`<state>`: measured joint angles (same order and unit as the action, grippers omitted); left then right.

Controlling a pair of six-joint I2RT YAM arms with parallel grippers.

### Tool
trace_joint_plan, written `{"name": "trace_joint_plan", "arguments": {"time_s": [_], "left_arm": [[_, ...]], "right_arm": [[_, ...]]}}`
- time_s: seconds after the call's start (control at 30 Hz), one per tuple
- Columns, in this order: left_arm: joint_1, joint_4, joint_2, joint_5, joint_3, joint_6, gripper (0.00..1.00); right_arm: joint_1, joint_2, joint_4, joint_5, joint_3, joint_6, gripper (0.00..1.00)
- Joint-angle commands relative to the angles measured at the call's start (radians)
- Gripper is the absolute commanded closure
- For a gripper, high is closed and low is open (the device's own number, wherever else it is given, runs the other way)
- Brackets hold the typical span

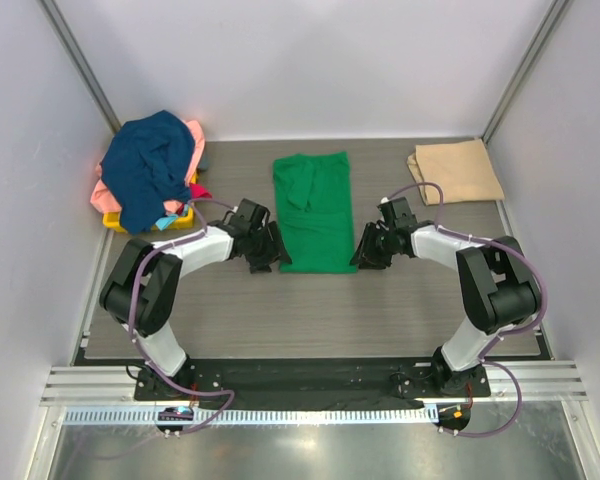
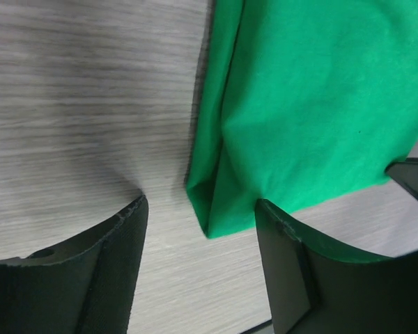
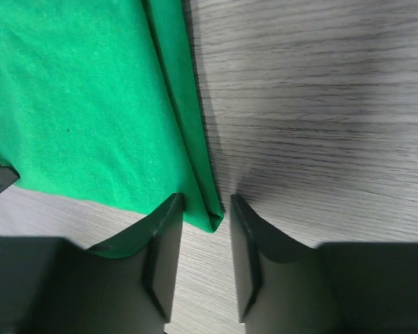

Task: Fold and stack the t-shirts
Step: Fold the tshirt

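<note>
Green t-shirt has its near corners within left pincer and right pincer.

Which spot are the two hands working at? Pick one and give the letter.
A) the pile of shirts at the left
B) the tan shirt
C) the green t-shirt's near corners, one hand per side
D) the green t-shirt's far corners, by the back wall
C: the left hand and right hand flank the green t-shirt's near edge, and each wrist view shows a corner between its fingers.

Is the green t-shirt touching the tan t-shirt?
Apart. The top view shows bare table between the green t-shirt and the tan t-shirt.
</note>
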<state>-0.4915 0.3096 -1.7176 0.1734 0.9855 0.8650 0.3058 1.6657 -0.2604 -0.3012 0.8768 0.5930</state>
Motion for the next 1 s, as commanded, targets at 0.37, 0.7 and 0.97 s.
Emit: {"name": "trace_joint_plan", "arguments": {"time_s": [0.37,0.7,0.97], "left_arm": [[-0.039,-0.156,-0.054,-0.017,-0.068,0.068,0.76],[-0.099,-0.103,0.076,-0.05,-0.079,0.101,1.0],[-0.298,0.057,0.346,-0.166,-0.171,0.227,1.0]], "right_arm": [[0.003,0.02,0.039,-0.01,-0.035,-0.005,0.87],[0.003,-0.144,0.021,-0.024,-0.082,0.021,0.99],[0.007,-0.472,-0.173,-0.012,-0.176,0.034,0.99]]}}
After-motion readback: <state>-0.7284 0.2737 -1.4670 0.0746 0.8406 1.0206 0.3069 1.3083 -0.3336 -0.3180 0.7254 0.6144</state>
